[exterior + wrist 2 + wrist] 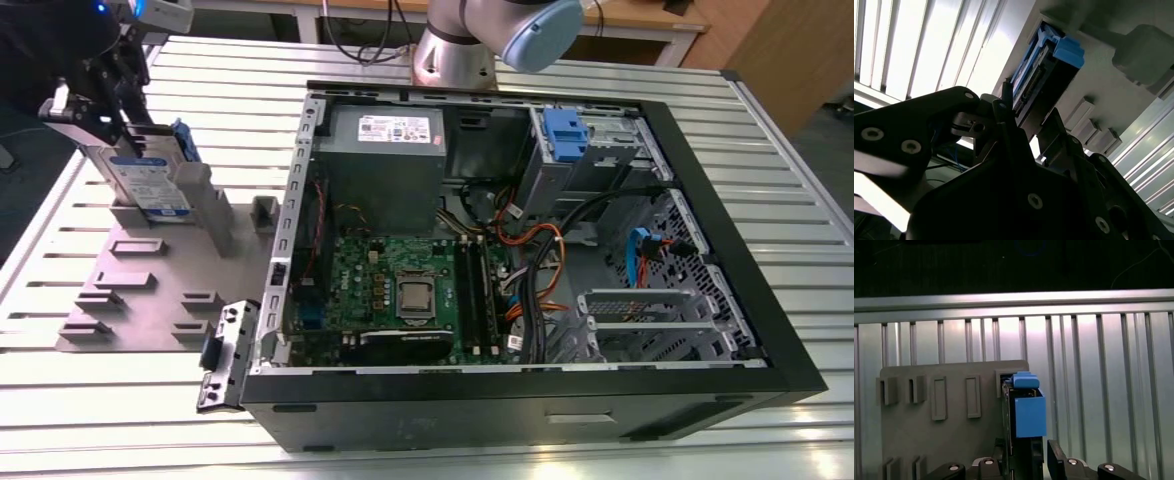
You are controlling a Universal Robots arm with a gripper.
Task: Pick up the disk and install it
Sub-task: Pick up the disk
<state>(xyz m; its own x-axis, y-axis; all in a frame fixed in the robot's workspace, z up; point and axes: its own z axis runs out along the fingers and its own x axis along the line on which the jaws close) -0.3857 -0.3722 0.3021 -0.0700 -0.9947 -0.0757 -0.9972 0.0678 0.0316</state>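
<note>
Disk station and open chassis, with 1 arm at work. The disk (144, 178) stands on end in a slot of the grey fixture plate (147, 290), on the exterior view's left. Its long axis is roughly upright and its labelled face is turned toward the camera. The gripper (114, 125) sits directly over the disk's upper end, aligned with that axis, so the disk lies straight below the tool.

In the first wrist view, the gripper (1026, 456) brackets the disk (1030, 412), and the blue rail end is at the disk's upper end. In the second wrist view, the gripper (1029, 122) straddles the same edge of the disk (1046, 60). Whether it clamps the disk or merely flanks it cannot be told. The disk's lower end appears to rest in the slot, so it does not look lifted.

The fixture plate lies flat on a slatted aluminium table (120, 420), just beside the open computer case (534, 385). Inside the case, the power supply (387, 150) sits near the far wall. The perforated cage with a blue latch (587, 140) occupies the far corner on the exterior view's right, well apart from the disk. There is open space above the fixture, while loose cables crowd the case interior.
</note>
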